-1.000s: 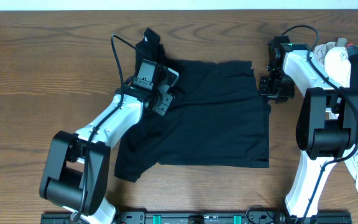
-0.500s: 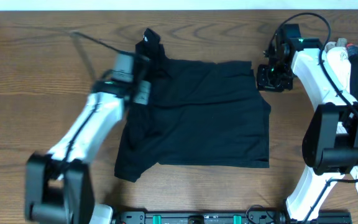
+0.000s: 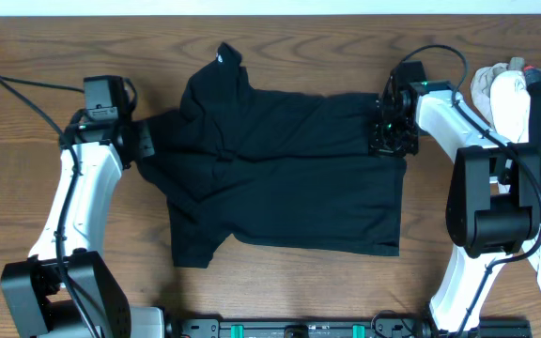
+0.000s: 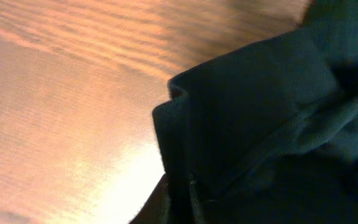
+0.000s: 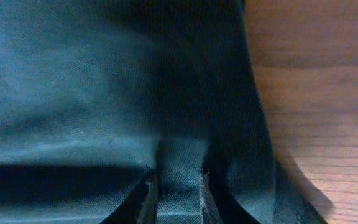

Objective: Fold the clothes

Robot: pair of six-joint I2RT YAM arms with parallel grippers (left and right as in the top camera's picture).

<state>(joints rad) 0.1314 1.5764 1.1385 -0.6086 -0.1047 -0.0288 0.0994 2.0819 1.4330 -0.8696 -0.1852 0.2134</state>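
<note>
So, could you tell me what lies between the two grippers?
Only the black shirt, which the left gripper holds by an edge, with the right gripper part open over it; the overhead view shows it.

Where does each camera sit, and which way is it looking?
Overhead: above the table, looking straight down at the black shirt; both arms show, with the left pincer and right pincer.
Left wrist: on the left arm, looking low across the wood at a shirt edge; its own pincer hardly shows.
Right wrist: on the right arm, close on cloth lying under its parted fingers.
Shared: all three see the black shirt and the table.
</note>
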